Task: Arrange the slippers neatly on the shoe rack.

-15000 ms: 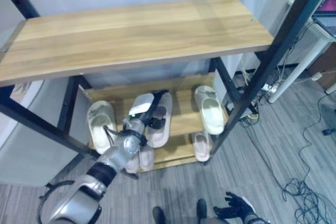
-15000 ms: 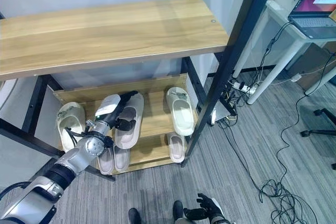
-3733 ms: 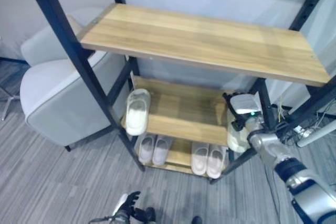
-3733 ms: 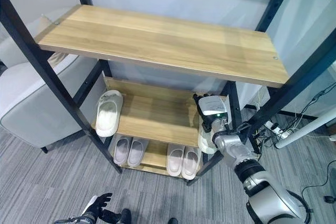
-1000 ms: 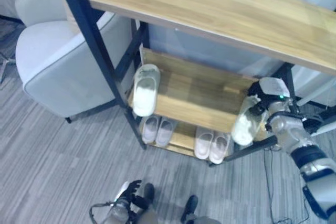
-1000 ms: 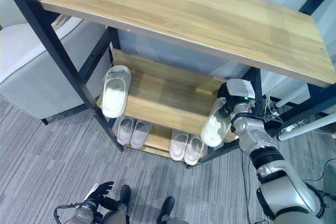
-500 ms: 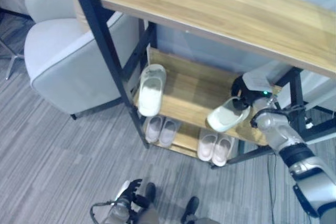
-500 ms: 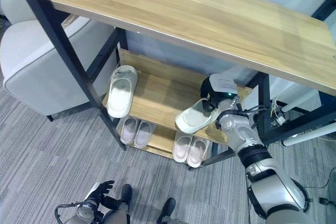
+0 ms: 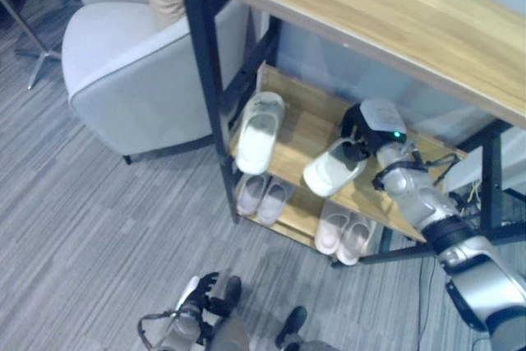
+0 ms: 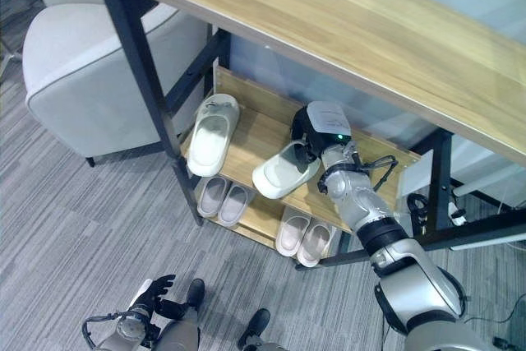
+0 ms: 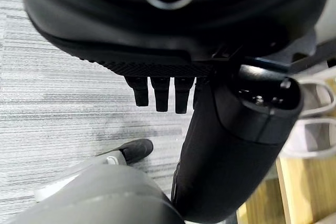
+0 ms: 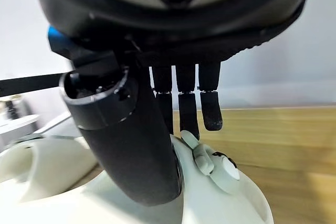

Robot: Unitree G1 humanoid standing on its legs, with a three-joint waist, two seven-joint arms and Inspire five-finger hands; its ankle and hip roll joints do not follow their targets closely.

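Observation:
On the shoe rack's middle shelf point(image 9: 312, 133), one white slipper point(image 9: 259, 131) lies at the left end with its heel over the front edge. My right hand point(image 9: 362, 133) is shut on a second white slipper point(image 9: 333, 172) near the shelf's middle, heel turned towards the front left and overhanging the edge. In the right wrist view the thumb point(image 12: 136, 145) and fingers point(image 12: 189, 108) clamp this slipper's point(image 12: 220, 203) strap. I cannot tell whether the slipper rests on the wood. My left hand point(image 10: 144, 302) hangs low over the floor, its fingers relaxed.
The bottom shelf carries two small pairs of slippers, one at the left point(image 9: 263, 196) and one at the right point(image 9: 347, 232). A wide wooden top shelf point(image 10: 345, 30) overhangs everything. Black frame posts point(image 9: 209, 88) stand at the corners. A pale armchair point(image 9: 140, 63) sits to the left of the rack.
The right hand has carried its slipper from the shelf's right end towards the middle and turned it from hanging heel-down to lying flatter. The camera view has also shifted.

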